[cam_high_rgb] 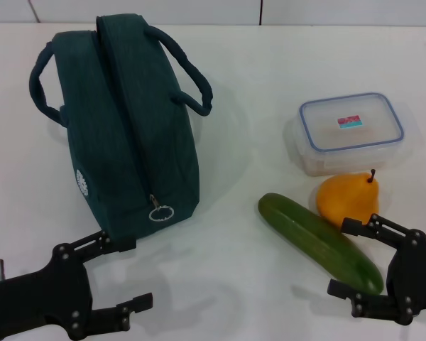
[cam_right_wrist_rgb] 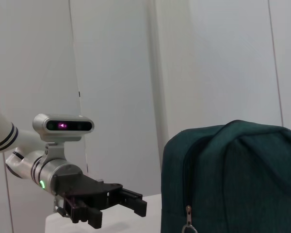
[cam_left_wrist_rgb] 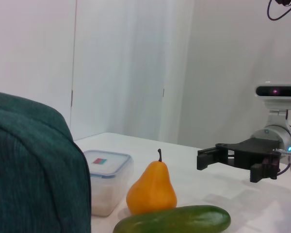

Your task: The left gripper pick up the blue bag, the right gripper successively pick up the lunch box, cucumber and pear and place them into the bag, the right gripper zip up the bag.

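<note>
On the white counter the blue bag stands upright on the robot's left half, zipped along its top seam, its ring zipper pull hanging at the near end and its two looped handles splayed to either side. Just before it hovers the left gripper, fingers apart and holding nothing — one fingertip close to the bag's near bottom corner. To the right lie the other goods: the lunch box farthest back, the pear touching or just beside its near wall, and the cucumber slanting in front of the pear. The right gripper sits low at the cucumber's near end, fingers spread, empty.

The bag is soft cloth and will likely sag or fold if pinched by its wall; a handle loop looks the surest hold. The lunch box is stiff, smooth plastic — probably slippery, best gripped across its narrow sides. The pear seems firm but round, the cucumber smooth and apt to roll.
</note>
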### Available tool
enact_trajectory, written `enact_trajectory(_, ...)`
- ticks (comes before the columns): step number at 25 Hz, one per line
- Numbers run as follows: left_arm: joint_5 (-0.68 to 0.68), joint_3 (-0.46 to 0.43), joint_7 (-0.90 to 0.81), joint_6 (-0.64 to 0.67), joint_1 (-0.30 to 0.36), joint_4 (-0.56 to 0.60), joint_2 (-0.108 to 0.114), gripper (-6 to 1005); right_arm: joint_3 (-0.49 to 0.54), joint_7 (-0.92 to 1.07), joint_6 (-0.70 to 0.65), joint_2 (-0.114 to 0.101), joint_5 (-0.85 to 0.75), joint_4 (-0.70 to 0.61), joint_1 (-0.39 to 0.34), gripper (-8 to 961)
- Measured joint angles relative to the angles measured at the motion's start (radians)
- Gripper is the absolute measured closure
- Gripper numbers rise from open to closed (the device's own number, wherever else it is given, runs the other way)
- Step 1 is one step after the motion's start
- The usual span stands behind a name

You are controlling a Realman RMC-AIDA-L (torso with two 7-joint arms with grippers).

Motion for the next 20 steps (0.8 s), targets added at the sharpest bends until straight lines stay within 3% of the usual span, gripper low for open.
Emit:
enact_trajectory(14, -0.008, -0.014, -0.016, 0.027, 0.002, 0.001, 0.004, 152, -0.005, 0.0, 0.0, 0.0, 0.001, 0.0, 0.0, 97)
enact_trajectory(17, -0.011, -0.087, -0.106, 0.077, 0.003, 0.002, 0.015, 152, -0.001, 0.0, 0.0, 0.0, 0.001, 0.0, 0.0, 100)
enact_trajectory(20, -0.023, -0.155, -0.287, 0.121, -0.001, 0.013, 0.044, 151, -0.004, 0.003, 0.0, 0.0, 0.013, 0.0, 0.0, 102)
